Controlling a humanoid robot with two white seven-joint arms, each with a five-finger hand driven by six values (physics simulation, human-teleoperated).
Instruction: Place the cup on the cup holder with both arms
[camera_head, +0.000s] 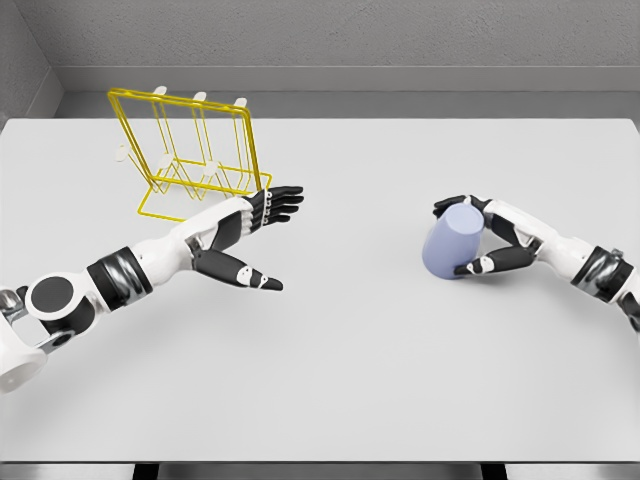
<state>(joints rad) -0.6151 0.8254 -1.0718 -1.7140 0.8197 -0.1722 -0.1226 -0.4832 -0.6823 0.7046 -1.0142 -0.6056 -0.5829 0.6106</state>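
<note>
A pale grey table (330, 380) filled most of the head view, backed by a darker grey wall along the far edge.

On the far left part of the table a yellow wire cup holder (190, 150) was seen, tilted back, with white-tipped pegs along its top bar and lower rungs. No cup was hung on it.

The left arm was extended from the lower left edge across the near left of the table. The left hand (250, 232) was held just near and to the right of the holder's base, with its fingers (282, 200) stretched out straight and spread and the thumb splayed toward the near side. Nothing was held in it. Whether it touched the wire base could not be told.

The right arm was brought in from the right edge. The right hand (490, 240) was wrapped around the cup (452, 243), with the fingers curled over its far top edge and the thumb pressed against its near side.

The cup, a pale lavender one, was located on the right part of the table, well apart from the holder, and leaned slightly to the right.
</note>
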